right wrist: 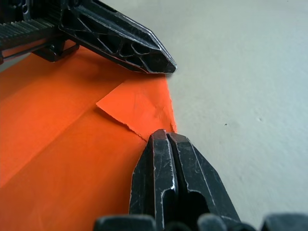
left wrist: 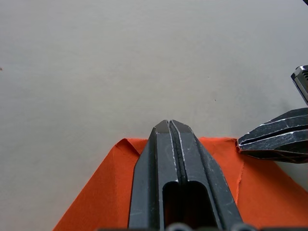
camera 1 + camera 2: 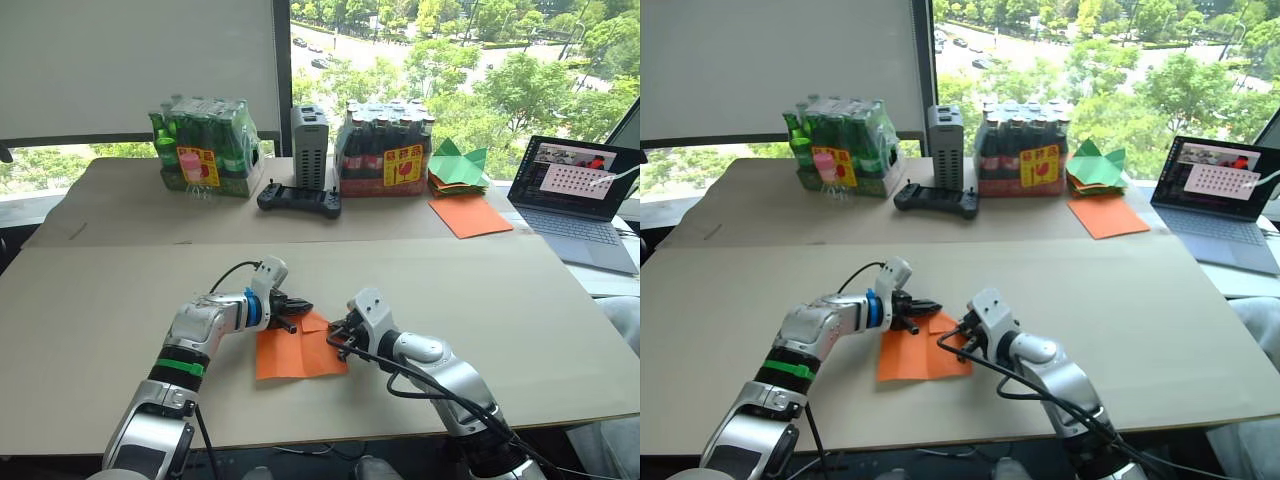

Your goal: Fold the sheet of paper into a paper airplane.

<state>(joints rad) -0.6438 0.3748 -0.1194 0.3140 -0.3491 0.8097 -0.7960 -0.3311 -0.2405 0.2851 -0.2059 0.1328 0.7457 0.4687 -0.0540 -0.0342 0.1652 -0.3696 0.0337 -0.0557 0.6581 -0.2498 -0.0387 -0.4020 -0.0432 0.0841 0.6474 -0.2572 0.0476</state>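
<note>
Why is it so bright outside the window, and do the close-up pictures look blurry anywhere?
In the left eye view, daylight floods the trees behind the bottles, while the sheet of paper sits evenly lit on the table. In the left wrist view, the left gripper is sharp but its base is soft. In the right wrist view, the right gripper casts a faint shadow.

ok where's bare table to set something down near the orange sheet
Free: the beige tabletop left of the creased orange sheet of paper, and right toward the open laptop. Crowded: the far edge, with green bottle pack, dark bottle pack, black controller.
</note>
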